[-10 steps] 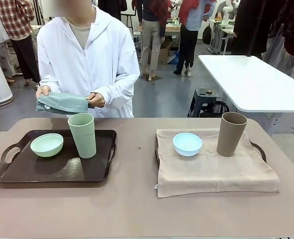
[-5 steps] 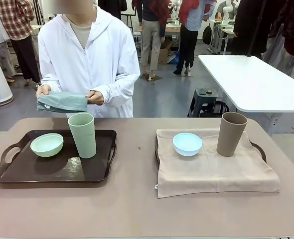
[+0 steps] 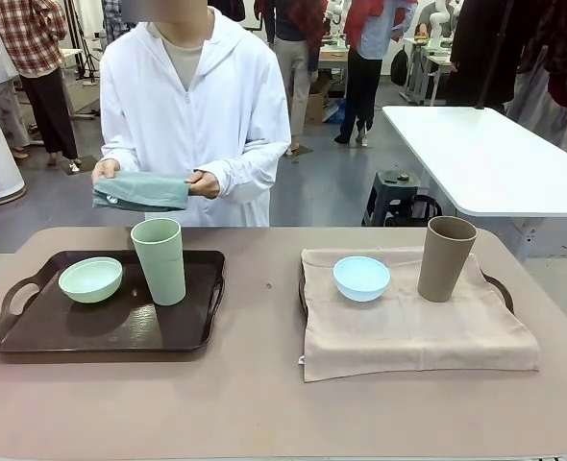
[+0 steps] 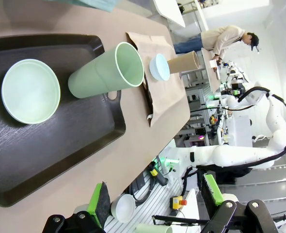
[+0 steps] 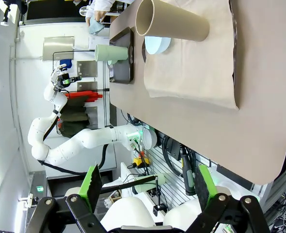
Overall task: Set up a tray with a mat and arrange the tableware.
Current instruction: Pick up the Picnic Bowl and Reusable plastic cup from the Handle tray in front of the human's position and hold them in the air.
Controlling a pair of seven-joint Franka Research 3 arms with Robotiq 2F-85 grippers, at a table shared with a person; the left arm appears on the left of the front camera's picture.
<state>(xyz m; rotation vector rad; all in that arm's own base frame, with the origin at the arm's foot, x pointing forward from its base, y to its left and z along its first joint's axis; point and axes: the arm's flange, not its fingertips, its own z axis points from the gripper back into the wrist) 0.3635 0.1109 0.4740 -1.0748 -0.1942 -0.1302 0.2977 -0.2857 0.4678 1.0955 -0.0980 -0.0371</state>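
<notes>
Brown tabletop (image 3: 264,403), shared with one person (image 3: 192,106) standing at upper left of the front view.

- **Left gripper** (image 4: 155,199): bottom edge of the left wrist view, jaws spread wide, nothing held, well short of the table's goods.
- **Right gripper** (image 5: 148,187): bottom edge of the right wrist view, likewise wide open and empty, hanging off the table's near edge.
- **Dark tray** (image 3: 34,331): lower left of the front view, no mat on it. It carries a green bowl (image 3: 90,279) and, just beside it, an upright green tumbler (image 3: 160,259).
- **Beige mat** (image 3: 408,336): right of centre, draped over a second tray (image 3: 500,286) and overhanging its near edge. A blue bowl (image 3: 361,278) and an upright brown tumbler (image 3: 447,257) sit on it, apart.
- **Folded grey-green cloth** (image 3: 141,191): upper left, held above the table's far edge with a hand (image 3: 205,183) at its end. It is probably the mat for the bare tray.

**Hazards, as judged:**
- Either tall tumbler may topple if a finger clips its rim during a reach.
- The bowl and tumbler must come off the dark tray before the cloth goes down, and spreading it around them would bunch it.
- The loose beige overhang could snag and drag the crockery.

**Count:** grippers two, trays two, bowls two, tumblers two, laid mat one, folded cloth one.
</notes>
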